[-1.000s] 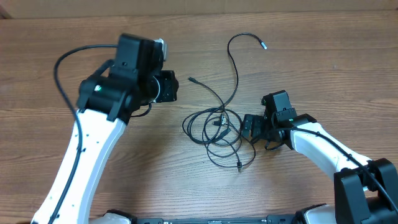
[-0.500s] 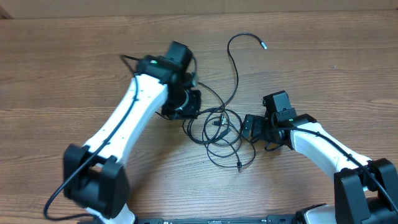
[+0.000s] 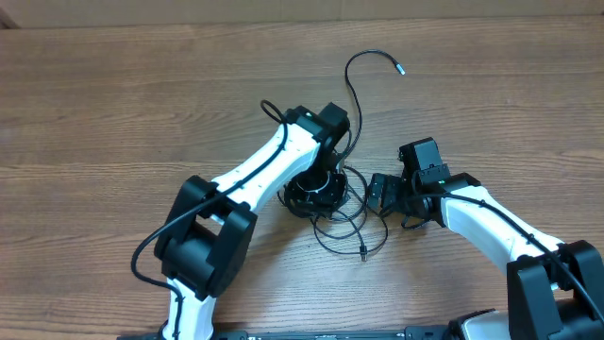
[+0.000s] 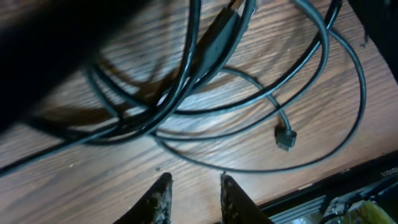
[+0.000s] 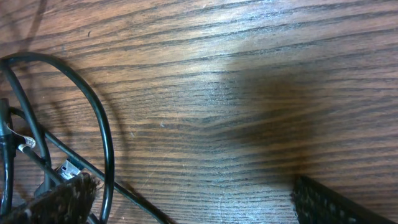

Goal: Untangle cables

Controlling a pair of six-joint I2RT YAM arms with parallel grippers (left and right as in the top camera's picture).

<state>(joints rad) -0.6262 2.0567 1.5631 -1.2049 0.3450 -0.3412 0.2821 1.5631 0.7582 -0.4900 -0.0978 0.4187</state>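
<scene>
Left wrist view: left claw (image 4: 194,190) slightly open, empty, beside the cables (image 4: 286,138); right claw (image 5: 193,199) wide open, empty.

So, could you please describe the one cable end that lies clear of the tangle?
On the wooden table, find the tangle of black cables mid-table. One strand arcs away toward the far edge and ends in a small metallic plug, alone on bare wood.

Two arms (image 3: 255,175) (image 3: 481,217), perhaps three tangled cables (image 4: 286,138), one table (image 3: 113,104)
</scene>
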